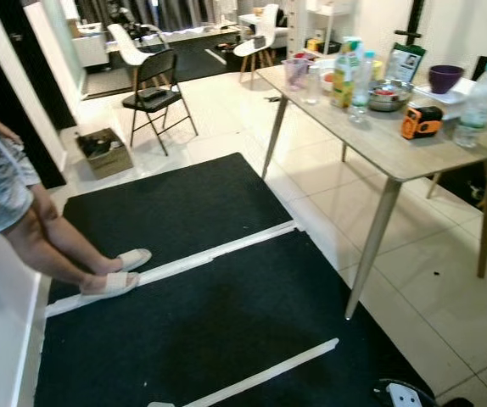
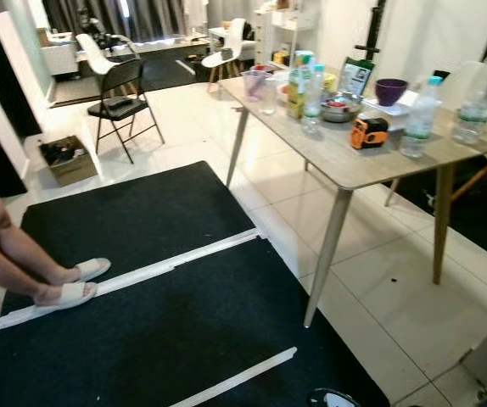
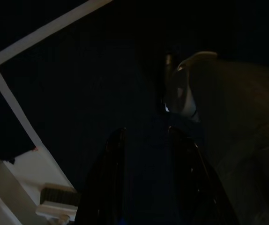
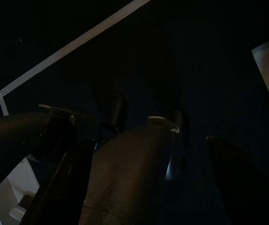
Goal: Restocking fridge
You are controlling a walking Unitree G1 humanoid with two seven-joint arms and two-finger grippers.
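A wooden table (image 1: 396, 154) stands to my right with drinks on it: a juice bottle (image 1: 342, 76), a clear bottle (image 1: 363, 80) and a water bottle (image 1: 478, 106) near the far end. Beside them sit a metal bowl (image 1: 388, 95), a purple bowl (image 1: 445, 78), a pink cup (image 1: 295, 73) and an orange tape measure (image 1: 421, 122). Both arms are moving over the black mat (image 1: 201, 331). In the dark wrist views the left gripper (image 3: 146, 133) is open with nothing between its fingers, and the right gripper (image 4: 148, 140) is open wide above my own leg.
A person (image 1: 23, 220) in white slippers stands at the left edge of the mat, which is crossed by white tape strips (image 1: 176, 264). Behind are a black folding chair (image 1: 154, 97), a cardboard box (image 1: 103, 151) and white chairs (image 1: 256, 38). Tiled floor (image 1: 430, 288) runs under the table.
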